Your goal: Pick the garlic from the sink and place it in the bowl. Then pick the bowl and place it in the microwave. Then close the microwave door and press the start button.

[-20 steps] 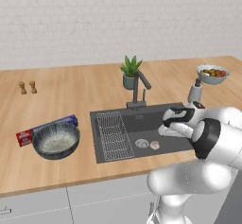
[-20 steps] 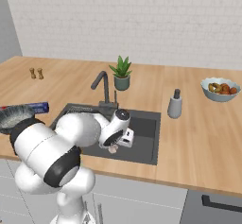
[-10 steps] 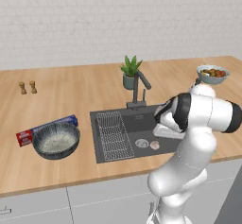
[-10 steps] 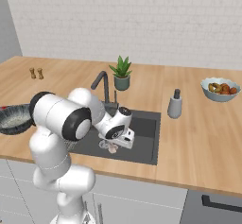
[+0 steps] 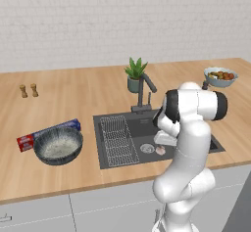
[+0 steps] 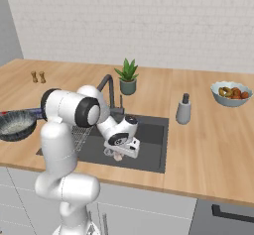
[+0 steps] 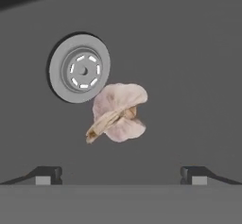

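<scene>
Taking the sink (image 5: pixel 196 145) as the marker, far off to its left on the wooden counter (image 5: pixel 73 99) stand two small brown shakers (image 5: pixel 28 90). Nearer, still left of the sink, a blue and red foil box (image 5: pixel 29 139) lies just behind the bowl (image 5: pixel 58 145), which sits upright on the counter with nothing in it that I can see. Inside the sink, a wire rack (image 5: pixel 116 139) fills the left part of the basin. To the right of the rack, on the sink floor, is the round drain (image 7: pixel 80 69), and the garlic (image 7: pixel 119 112) lies right beside it, touching or just overlapping its rim; the bulb rests on its side with a dry stem poking out. The gripper (image 7: pixel 121 173) hangs low over the sink, above the garlic, fingers spread wide apart with the bulb beyond their tips but not touched. Behind the sink rises the dark faucet (image 5: pixel 146 91), with a potted plant (image 5: pixel 135 74) just behind that. Right of the sink stands a grey soap dispenser (image 6: pixel 184 109), and further right a pale bowl of orange-brown food (image 6: pixel 229 92)
</scene>
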Available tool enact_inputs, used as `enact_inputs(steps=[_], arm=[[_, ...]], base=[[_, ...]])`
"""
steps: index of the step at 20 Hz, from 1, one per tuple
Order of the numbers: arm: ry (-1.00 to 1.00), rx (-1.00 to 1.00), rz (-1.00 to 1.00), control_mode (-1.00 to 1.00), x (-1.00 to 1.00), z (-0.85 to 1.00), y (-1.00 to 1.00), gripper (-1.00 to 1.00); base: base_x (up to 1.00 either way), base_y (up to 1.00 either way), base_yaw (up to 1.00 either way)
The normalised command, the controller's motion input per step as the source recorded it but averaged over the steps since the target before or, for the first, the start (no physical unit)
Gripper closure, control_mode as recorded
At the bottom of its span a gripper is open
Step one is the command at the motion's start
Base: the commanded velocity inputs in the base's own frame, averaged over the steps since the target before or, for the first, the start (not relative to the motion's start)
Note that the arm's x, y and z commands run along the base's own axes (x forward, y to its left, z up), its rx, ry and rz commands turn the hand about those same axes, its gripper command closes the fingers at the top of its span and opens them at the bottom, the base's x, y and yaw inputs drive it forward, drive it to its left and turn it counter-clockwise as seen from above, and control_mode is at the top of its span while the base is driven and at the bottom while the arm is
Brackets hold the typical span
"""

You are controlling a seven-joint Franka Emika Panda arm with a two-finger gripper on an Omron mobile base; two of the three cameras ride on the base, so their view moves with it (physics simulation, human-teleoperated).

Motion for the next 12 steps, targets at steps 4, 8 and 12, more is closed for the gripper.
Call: enact_inputs(steps=[4, 8, 12], arm=[[0.01, 0.00, 0.00, -1.00, 0.23, -0.31, 0.10, -1.00], [0.00, 0.00, 0.00, -1.00, 0.35, -0.30, 0.08, -1.00], [0.00, 0.00, 0.00, -1.00, 0.31, -0.26, 0.01, -1.00]], base=[[0.00, 0.00, 0.00], [0.00, 0.00, 0.00], [0.00, 0.00, 0.00]])
